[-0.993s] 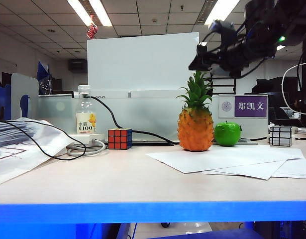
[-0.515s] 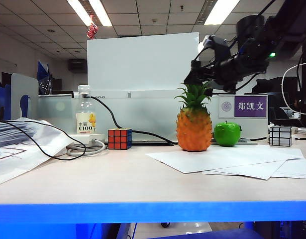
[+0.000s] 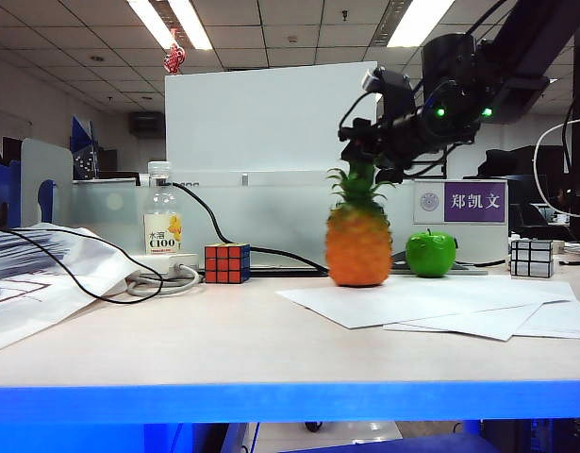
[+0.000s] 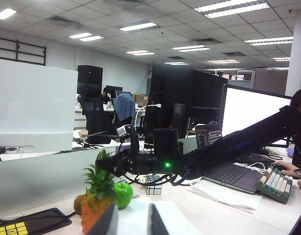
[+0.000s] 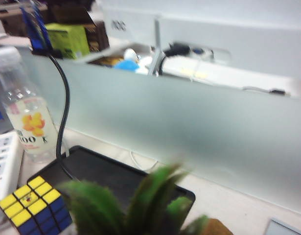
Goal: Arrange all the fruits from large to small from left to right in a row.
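The orange pineapple (image 3: 358, 247) stands blurred on the table, left of the green apple (image 3: 431, 253). My right gripper (image 3: 363, 168) comes down from the upper right and is closed round its green crown (image 3: 357, 192). In the right wrist view the crown (image 5: 140, 205) fills the near edge and hides the fingers, with the brown kiwi (image 5: 214, 228) just behind it. The left wrist view shows the pineapple (image 4: 97, 208), apple (image 4: 123, 194) and kiwi (image 4: 79, 203) beyond my left gripper (image 4: 133, 224), which is open, holds nothing and is well away from them.
A drink bottle (image 3: 161, 222) and a coloured puzzle cube (image 3: 226, 263) stand left of the pineapple, with a black cable and a power strip (image 3: 162, 269). A silver cube (image 3: 532, 257) sits far right. Loose paper sheets (image 3: 440, 307) lie in front. A frosted partition (image 3: 271, 212) runs behind.
My right gripper came down and to the left onto the pineapple's crown. The pineapple shifted slightly left and is now blurred. The apple stayed put.
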Controlling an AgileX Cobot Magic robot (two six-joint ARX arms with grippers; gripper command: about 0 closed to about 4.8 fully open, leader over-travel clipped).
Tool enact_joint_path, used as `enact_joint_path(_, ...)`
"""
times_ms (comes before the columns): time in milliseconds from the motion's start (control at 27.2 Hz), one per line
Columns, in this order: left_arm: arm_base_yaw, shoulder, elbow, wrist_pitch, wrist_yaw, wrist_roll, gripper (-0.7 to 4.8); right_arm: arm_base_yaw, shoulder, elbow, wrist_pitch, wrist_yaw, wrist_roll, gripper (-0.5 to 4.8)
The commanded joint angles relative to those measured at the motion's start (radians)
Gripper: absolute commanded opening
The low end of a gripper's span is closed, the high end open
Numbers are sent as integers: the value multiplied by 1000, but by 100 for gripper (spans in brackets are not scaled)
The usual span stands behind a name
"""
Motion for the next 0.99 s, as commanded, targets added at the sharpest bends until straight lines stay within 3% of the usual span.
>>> enact_joint_path(37, 0, 1, 3, -4, -7, 11, 90, -1, -2, 8, -4, -69, 51, -6)
enact_joint_path(257, 1, 1, 3, -18, -24, 33, 90, 25, -31, 30, -26, -169, 86, -6)
enact_joint_path(441, 1, 2, 3, -50, -59, 131, 90, 103, -81, 31, -66, -283, 76, -6)
enact_joint_path(588, 1, 3, 3, -72, -91, 220, 90, 223, -166, 31, -177, -283, 54, -6)
enact_joint_path(809, 2, 0, 6, -45, -340, 261, 90, 371, -285, -26, -394, -200, -176, -6)
enact_joint_path(993, 1, 0, 28, -70, -354, 364, 90, 458, -389, -150, -417, -175, -234, -6)
